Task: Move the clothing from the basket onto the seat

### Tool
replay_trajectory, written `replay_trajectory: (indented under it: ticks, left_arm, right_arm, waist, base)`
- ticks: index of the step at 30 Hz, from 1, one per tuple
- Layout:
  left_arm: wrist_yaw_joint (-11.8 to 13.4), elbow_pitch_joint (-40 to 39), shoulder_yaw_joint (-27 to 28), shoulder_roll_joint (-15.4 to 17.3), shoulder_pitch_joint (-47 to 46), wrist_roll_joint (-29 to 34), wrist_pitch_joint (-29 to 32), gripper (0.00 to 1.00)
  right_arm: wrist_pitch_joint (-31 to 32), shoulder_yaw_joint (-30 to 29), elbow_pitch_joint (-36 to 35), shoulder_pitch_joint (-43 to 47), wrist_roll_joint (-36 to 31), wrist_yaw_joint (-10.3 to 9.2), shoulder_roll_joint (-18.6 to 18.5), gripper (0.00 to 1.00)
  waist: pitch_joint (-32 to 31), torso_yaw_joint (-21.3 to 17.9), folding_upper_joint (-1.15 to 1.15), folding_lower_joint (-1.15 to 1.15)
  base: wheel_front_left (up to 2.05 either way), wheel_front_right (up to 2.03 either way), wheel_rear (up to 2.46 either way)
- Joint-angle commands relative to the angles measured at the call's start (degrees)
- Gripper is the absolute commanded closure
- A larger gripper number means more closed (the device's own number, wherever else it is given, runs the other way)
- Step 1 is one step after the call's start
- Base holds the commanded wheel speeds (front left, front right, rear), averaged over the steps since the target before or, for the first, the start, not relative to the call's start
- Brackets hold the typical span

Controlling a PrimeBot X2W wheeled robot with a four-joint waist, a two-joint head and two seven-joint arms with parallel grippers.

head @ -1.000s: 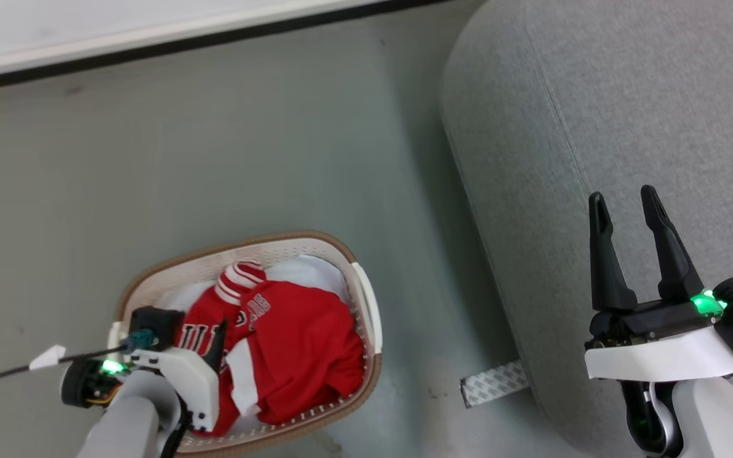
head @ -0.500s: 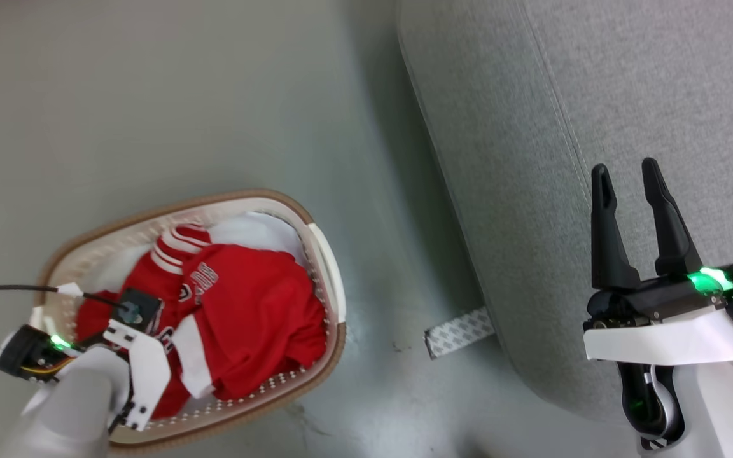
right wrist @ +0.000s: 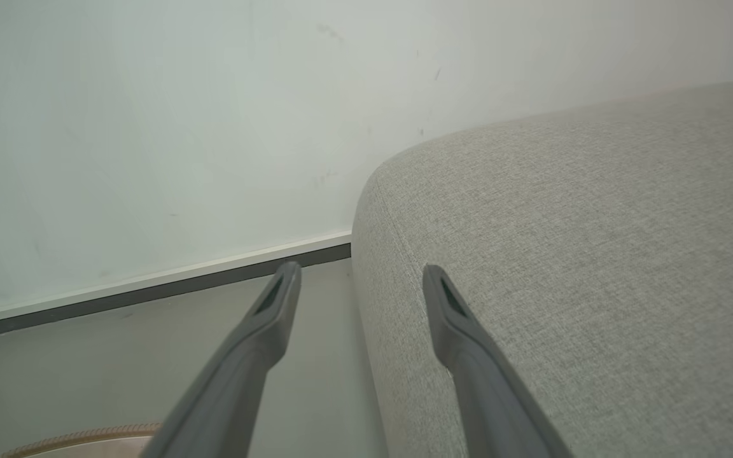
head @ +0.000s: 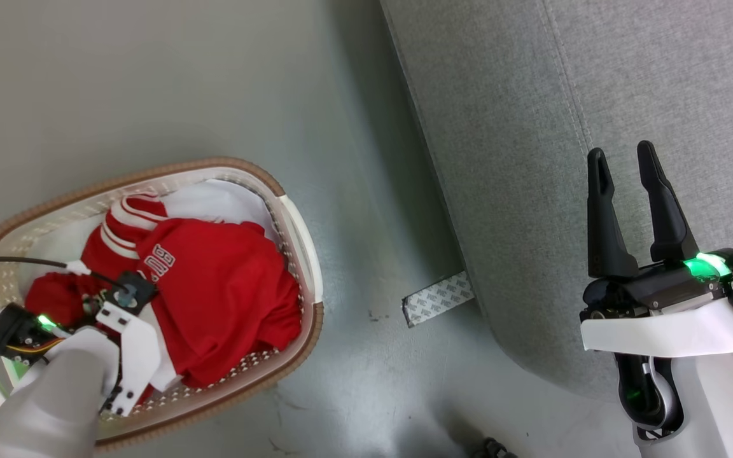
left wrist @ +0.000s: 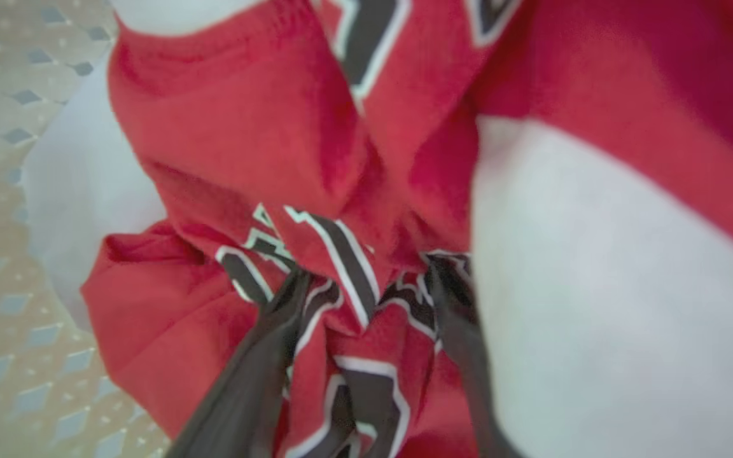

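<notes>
Nearest us, our left end effector was pushed down into the red clothing. Its two fingers stood apart and straddled a bunched fold of the black-and-white lettering. We judged them placed to pinch that fold, not yet clamped on it. Both red garments lay heaped inside the cream laundry basket, with the striped trim toward its far end, so nothing had reached the seat. Our right end effector hung empty, fingers spread, over the edge of the grey seat, probably parked clear of the basket. The basket stood on the floor near the seat, which should keep the carry short. Beyond, the right wrist view showed a pale wall.
</notes>
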Motion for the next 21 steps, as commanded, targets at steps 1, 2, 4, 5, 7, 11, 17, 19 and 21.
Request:
replay_trajectory:
  ticks: [1,2,4,5,7,11,17,19,21]
  left_arm:
    - [0.21,0.26,-0.16,-0.02,0.06,-0.28,0.08,1.0]
    - [0.2,0.3,-0.32,-0.18,0.17,-0.4,-0.01,1.0]
    - [0.19,0.38,-0.49,-0.66,0.47,-0.67,-0.4,1.0]
    - [0.24,0.37,-0.41,-0.89,0.62,-0.89,-0.7,1.0]
    - [0.43,0.39,-0.45,-1.33,0.9,-1.24,-1.42,1.0]
    - [0.6,0.4,-0.7,-2.0,1.01,-1.86,-3.05,1.0]
    - [0.66,0.47,0.18,-4.19,1.71,-4.28,-5.95,1.0]
    - [0.62,0.5,0.66,-5.53,2.45,-5.09,-6.97,1.0]
    - [0.46,0.51,1.14,-6.73,2.9,-6.24,-8.17,1.0]
  right_arm:
    - [-0.18,0.03,-0.2,-0.54,0.61,-0.12,0.05,0.0]
    - [-0.18,0.02,-0.12,-0.52,0.66,-0.12,0.05,0.0]
    - [-0.18,-0.15,0.25,-0.39,0.44,-0.12,0.05,0.0]
    - [-0.18,-0.16,0.38,-0.43,0.34,-0.12,0.05,0.0]
    - [-0.18,-0.06,0.53,-0.72,-0.12,-0.12,0.04,0.0]
    - [-0.18,-0.15,0.77,-1.28,-1.24,-0.12,0.04,0.0]
    - [-0.18,-1.21,1.5,-0.55,-2.6,-0.12,0.01,0.0]
    - [-0.18,-1.57,1.94,0.09,-3.36,-0.12,0.01,0.0]
    - [-0.18,-1.61,2.34,0.38,-3.79,-0.12,0.02,0.0]
  waist:
    - [0.24,0.0,0.0,-0.01]
    - [0.21,0.09,0.0,-0.01]
    - [-0.13,0.48,0.0,-0.01]
    - [-0.36,0.68,0.0,-0.01]
    - [-0.96,1.09,0.0,-0.01]
    - [-2.22,1.93,0.0,-0.01]
    - [-6.78,4.36,0.0,-0.01]
    - [-9.39,5.67,0.0,-0.01]
    - [-11.8,6.98,0.0,-0.01]
  base:
    - [0.0,0.0,0.0]
    - [0.0,0.0,0.0]
    - [0.0,0.0,0.0]
    - [0.0,0.0,0.0]
    - [0.0,0.0,0.0]
    - [0.0,0.0,0.0]
    - [0.0,0.0,0.0]
    - [0.0,0.0,0.0]
    - [0.0,0.0,0.0]
